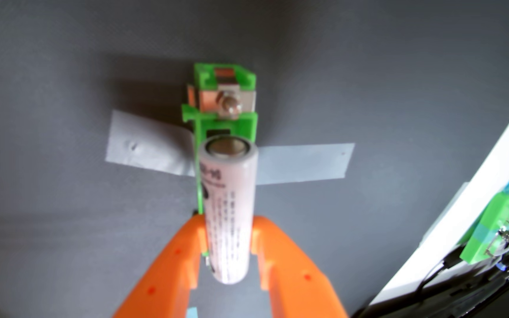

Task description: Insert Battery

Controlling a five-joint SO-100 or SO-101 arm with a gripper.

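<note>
A white cylindrical battery (pixel 228 211) with printed text stands between my orange fingers (pixel 186 253), its metal end tipped up toward the camera. My gripper (pixel 228 235) is shut on the battery about a third of the way up from its lower end. Right behind and under it sits a green battery holder (pixel 225 125) with a metal contact plate and screw (pixel 232 102) at its far end. The battery's metal end overlaps the holder's near part, and a green side rail (pixel 198 183) runs along its left side. Whether the battery touches the holder cannot be told.
Grey tape strips (pixel 302 165) fix the holder to the dark grey mat (pixel 63 76). At the right edge lies a white surface (pixel 461 189) carrying another green printed part (pixel 486 226) with screws, black cables (pixel 430 275) and coloured wires.
</note>
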